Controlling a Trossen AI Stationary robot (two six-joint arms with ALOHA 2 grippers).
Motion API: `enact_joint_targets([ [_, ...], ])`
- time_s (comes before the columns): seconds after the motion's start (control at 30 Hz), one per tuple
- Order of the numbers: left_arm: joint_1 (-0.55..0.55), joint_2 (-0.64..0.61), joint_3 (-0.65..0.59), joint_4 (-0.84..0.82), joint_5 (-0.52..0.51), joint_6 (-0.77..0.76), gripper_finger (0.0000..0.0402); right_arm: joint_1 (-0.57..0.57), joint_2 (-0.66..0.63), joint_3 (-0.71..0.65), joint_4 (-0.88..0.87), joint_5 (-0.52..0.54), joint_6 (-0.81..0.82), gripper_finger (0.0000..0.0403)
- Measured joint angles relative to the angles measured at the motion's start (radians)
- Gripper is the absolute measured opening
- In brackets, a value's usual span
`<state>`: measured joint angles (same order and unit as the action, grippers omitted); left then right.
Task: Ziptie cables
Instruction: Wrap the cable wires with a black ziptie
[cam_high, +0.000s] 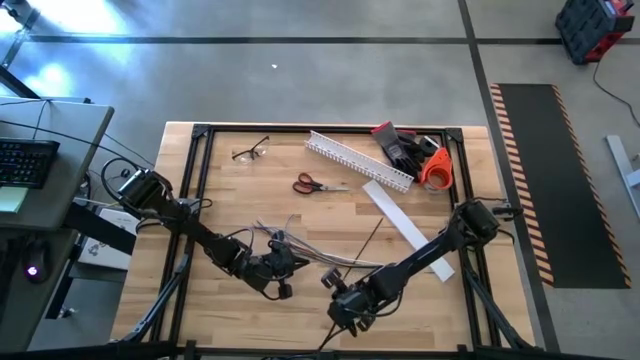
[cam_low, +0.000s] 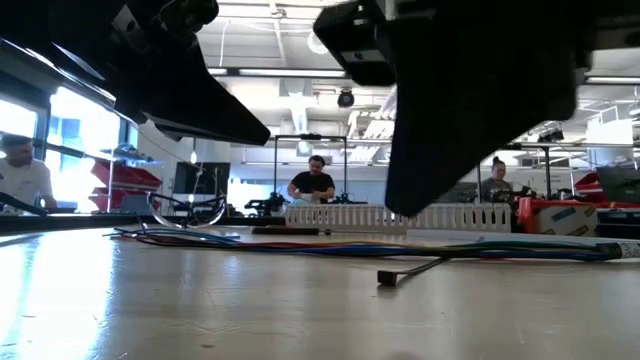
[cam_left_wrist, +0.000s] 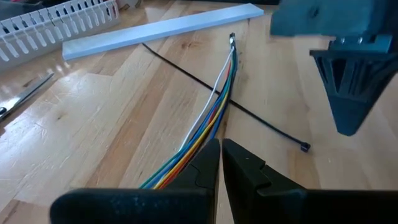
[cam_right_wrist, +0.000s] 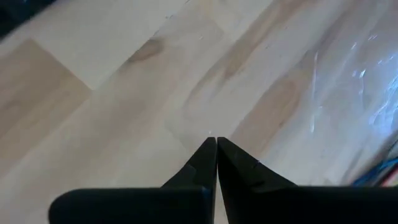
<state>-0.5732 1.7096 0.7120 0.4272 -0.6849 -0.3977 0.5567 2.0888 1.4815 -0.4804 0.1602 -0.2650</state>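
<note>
Ziptie head nearest, strip angled back under cables lying crosswise

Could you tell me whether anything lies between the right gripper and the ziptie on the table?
Nothing visible does: the right gripper, shut, hangs over bare wood, and the ziptie lies crossing under the cables.

The left pincer hides the cables' near end, so any grip is unclear.

Bright overhead light, glare top-left (right wrist view blurred).
</note>
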Motion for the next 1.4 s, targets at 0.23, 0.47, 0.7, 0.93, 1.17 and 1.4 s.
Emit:
enact_joint_targets([
  [0.23, 0.003, 0.000, 0.000, 0.054, 0.002, 0.043, 0.0003, -0.050, 0.016, 0.001, -0.041, -0.092, 0.080, 0.0062],
  [0.47, 0.004, 0.000, 0.000, 0.065, 0.004, 0.043, 0.0003, -0.101, 0.051, 0.002, -0.038, -0.112, 0.050, 0.0140],
  [0.7, 0.004, 0.000, 0.000, 0.064, 0.007, 0.043, 0.0003, -0.104, 0.068, 0.006, -0.049, -0.158, -0.020, 0.0082],
  [0.93, 0.004, 0.000, 0.000, 0.065, 0.012, 0.043, 0.0003, -0.072, 0.092, 0.006, -0.027, -0.092, -0.086, 0.0007],
  [1.17, 0.002, 0.000, 0.000, 0.077, 0.039, 0.064, 0.0003, 0.002, 0.069, -0.002, 0.008, 0.204, -0.032, 0.0000],
  [1.4, 0.002, 0.023, 0.000, 0.206, 0.118, 0.165, 0.0003, 0.066, -0.009, 0.001, -0.027, 0.339, 0.088, 0.0001],
])
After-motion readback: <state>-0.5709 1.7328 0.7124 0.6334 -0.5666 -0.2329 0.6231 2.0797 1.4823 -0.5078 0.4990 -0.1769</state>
